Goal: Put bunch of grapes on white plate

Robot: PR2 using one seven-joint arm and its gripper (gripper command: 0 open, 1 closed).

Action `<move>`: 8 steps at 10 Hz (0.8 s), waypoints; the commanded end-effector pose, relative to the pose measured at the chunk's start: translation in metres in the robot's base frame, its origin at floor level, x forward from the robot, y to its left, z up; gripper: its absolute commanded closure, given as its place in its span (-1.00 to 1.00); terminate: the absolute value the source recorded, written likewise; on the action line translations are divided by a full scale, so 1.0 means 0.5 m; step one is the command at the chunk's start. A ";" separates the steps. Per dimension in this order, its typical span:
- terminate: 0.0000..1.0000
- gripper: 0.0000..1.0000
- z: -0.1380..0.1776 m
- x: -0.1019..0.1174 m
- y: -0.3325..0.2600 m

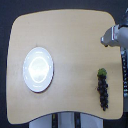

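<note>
The bunch of grapes (103, 90) lies on the wooden table near the exterior view's right edge, a narrow dark cluster with its green leafy end pointing toward the top of the frame. The white plate (38, 69) rests on the exterior view's left side of the table, round and glossy, with nothing on it. My gripper (107, 40) enters from the upper right, well above the grapes in the image and apart from them. It is too blurred to tell how its fingers stand.
The light wooden table (70, 45) has rounded corners and dark floor around it. The robot arm (121, 35) reaches in over the right edge. A dark cable or strut (123, 70) runs down the right side beside the grapes.
</note>
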 end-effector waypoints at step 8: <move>-1.00 -1.00 -0.062 -0.118 0.066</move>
